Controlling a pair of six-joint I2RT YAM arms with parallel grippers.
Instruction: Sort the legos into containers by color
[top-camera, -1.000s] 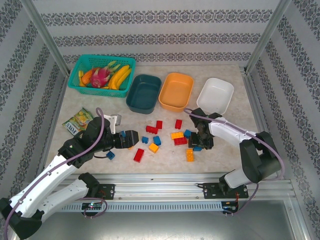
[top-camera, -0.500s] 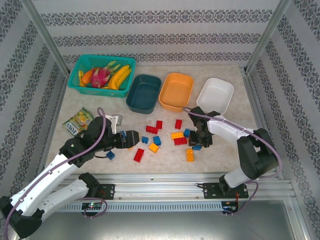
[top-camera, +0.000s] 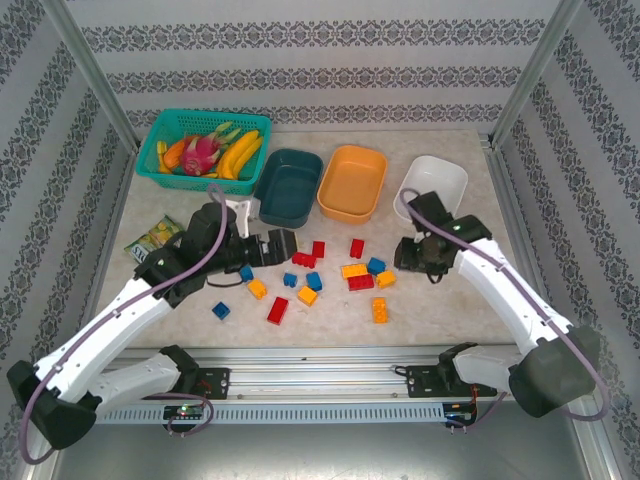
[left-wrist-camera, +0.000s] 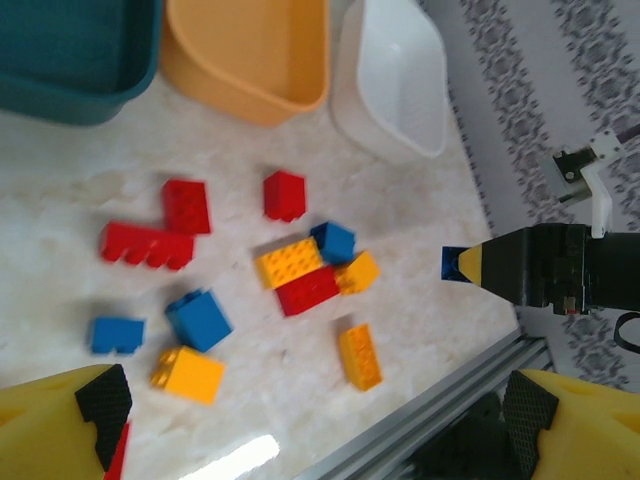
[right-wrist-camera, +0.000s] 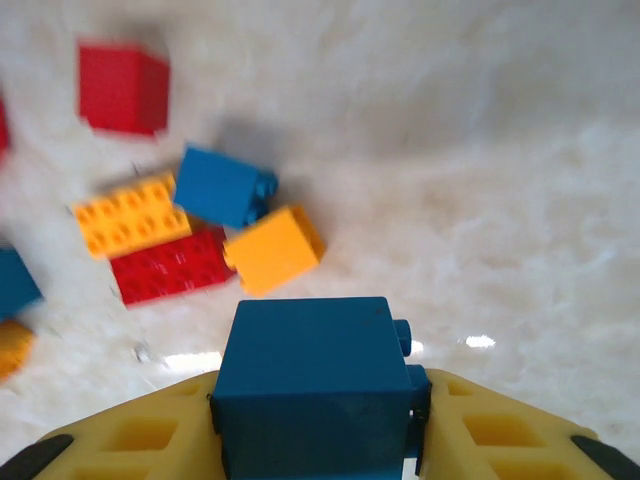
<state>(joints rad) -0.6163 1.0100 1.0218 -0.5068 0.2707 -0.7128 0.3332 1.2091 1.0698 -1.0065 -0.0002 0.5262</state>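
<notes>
Logging right side first: the right fingers (right-wrist-camera: 130, 440) are closed on a blue brick (right-wrist-camera: 312, 385), with one yellow finger against each flank. In my left wrist view that brick pokes out of their tip, clear of the desk (top-camera: 450, 310).

Under the right fingers, in their own camera, slightly blurred:
- an orange-yellow cube (right-wrist-camera: 272, 250) closest below the held brick
- a red brick (right-wrist-camera: 170, 265) touching that cube's left side
- a long yellow brick (right-wrist-camera: 130, 225) and a second blue brick (right-wrist-camera: 222, 188) just beyond the red one
- a red cube (right-wrist-camera: 122, 88) farther out, apart from the cluster

Overhead, the white tub (top-camera: 432, 188) sits just beyond the right fingers.

Left side: the left fingers (left-wrist-camera: 50, 430) are spread wide, black pads at the lower corners of my wrist view. Ahead of them and between their tips lie most of the loose legos (left-wrist-camera: 200, 318), red, blue and yellow mixed, all flat on the desk. Past those bricks stand the teal tub (left-wrist-camera: 70, 60), the orange tub (left-wrist-camera: 250, 50) and the white tub, side by side. Overhead, the left fingers sit just short of the teal tub's near wall, the scattered bricks to their right. Behind and to their left are a teal basket (top-camera: 200, 114) of toy fruit and a green sachet (top-camera: 155, 240).
</notes>
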